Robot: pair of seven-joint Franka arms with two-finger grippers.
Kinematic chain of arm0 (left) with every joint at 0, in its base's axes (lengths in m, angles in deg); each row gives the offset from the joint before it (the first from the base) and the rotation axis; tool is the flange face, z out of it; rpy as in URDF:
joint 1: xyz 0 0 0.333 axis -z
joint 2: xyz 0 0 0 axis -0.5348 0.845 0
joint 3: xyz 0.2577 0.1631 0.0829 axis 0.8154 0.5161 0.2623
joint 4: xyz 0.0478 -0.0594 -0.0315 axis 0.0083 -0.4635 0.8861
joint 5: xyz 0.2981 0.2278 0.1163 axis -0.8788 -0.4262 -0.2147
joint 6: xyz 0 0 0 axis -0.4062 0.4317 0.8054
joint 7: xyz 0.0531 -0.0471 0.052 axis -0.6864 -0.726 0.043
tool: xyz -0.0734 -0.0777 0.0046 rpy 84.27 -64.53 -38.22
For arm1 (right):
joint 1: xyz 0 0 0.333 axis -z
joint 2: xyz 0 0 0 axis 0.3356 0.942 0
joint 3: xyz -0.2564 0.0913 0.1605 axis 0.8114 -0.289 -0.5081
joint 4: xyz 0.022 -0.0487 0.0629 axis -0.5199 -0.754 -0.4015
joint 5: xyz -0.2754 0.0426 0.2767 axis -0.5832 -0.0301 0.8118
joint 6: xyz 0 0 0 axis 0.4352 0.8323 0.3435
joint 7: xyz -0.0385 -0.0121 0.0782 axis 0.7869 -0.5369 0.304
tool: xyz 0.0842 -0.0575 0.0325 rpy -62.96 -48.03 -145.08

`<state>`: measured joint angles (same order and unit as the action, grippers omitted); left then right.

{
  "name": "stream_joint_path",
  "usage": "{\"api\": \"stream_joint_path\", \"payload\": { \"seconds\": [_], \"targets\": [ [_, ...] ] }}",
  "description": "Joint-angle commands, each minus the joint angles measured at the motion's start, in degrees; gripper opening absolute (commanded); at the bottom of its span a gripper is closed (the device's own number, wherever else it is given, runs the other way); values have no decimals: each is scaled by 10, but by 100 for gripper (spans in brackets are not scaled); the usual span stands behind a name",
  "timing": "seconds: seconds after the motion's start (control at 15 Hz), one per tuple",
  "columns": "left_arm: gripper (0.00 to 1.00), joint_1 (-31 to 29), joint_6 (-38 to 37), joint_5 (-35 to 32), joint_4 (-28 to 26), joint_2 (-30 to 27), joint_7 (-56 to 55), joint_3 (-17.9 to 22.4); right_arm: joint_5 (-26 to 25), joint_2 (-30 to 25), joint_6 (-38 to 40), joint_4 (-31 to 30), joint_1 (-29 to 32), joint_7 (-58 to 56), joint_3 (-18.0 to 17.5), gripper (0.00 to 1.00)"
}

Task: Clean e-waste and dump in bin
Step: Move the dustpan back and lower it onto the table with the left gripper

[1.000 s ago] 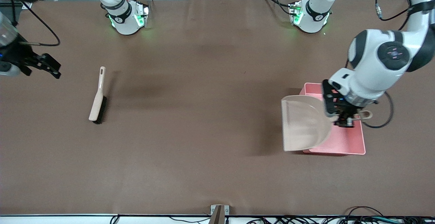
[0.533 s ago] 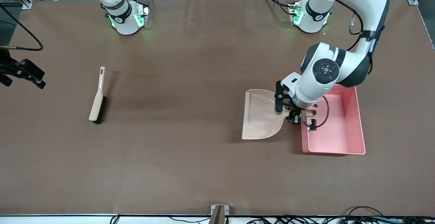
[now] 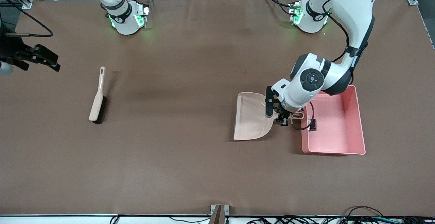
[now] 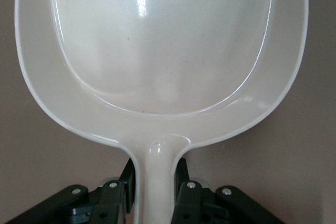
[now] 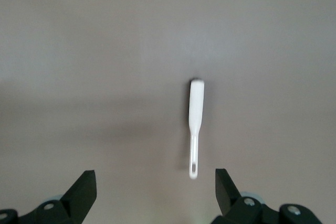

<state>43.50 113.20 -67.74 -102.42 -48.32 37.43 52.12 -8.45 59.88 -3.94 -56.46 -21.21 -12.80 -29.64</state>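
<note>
My left gripper [image 3: 284,118] is shut on the handle of the beige dustpan [image 3: 252,116], which sits low over the table beside the pink bin [image 3: 361,122], on its side toward the right arm's end. In the left wrist view the handle lies between the fingers [image 4: 181,174] and the pan [image 4: 163,51] looks empty. I cannot make out the e-waste in any view. My right gripper [image 3: 38,58] is open and empty at the right arm's end of the table; it also shows in the right wrist view [image 5: 155,182].
A beige brush with dark bristles [image 3: 98,97] lies on the brown table near the right arm's end; it also shows in the right wrist view [image 5: 195,114]. The arm bases stand along the table's back edge.
My left arm carried the dustpan from over the bin down and off it toward the table's middle, uncovering the bin. My right gripper shifted slightly at the table's end.
</note>
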Motion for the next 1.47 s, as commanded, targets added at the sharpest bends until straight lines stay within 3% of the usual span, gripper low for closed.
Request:
{"api": "stream_joint_path", "payload": {
  "seconds": [0.0, 0.13, 0.27, 0.6, 0.8, 1.0, 1.13, 1.27, 1.33, 1.4],
  "targets": [
    [2, 15, 33, -34, -6, 16, -58, -4, 24, -3, 54, 4, -36, 7, 2, 100],
    [2, 34, 39, -37, -3, 21, -83, -4, 22, -22, 118, 15, -44, 12, 5, 100],
    [2, 43, 48, -38, 0, 32, -84, -4, 19, -27, 133, 16, -41, 12, 6, 100],
    [3, 49, 54, -37, -6, 41, -116, -4, 25, 0, 95, 24, -7, 11, 10, 100],
    [4, 61, 53, -36, -5, 42, -133, -4, 33, 2, 71, 46, 56, 6, 20, 100],
    [12, 63, 53, -36, -5, 41, -133, -4, 28, 2, 46, 48, 61, 5, 20, 100],
    [29, 74, 53, -37, -2, 41, -132, 0, 27, 1, 46, 48, 60, 4, 20, 100],
    [59, 81, 53, -36, 0, 41, -131, 6, 28, -6, 53, 47, 59, 4, 19, 100],
    [88, 82, 53, -36, 2, 39, -126, 10, 28, -8, 66, 47, 58, 4, 19, 100],
    [100, 83, 52, -36, 2, 36, -126, 14, 29, -9, 77, 47, 60, 4, 19, 100]
  ]
}}
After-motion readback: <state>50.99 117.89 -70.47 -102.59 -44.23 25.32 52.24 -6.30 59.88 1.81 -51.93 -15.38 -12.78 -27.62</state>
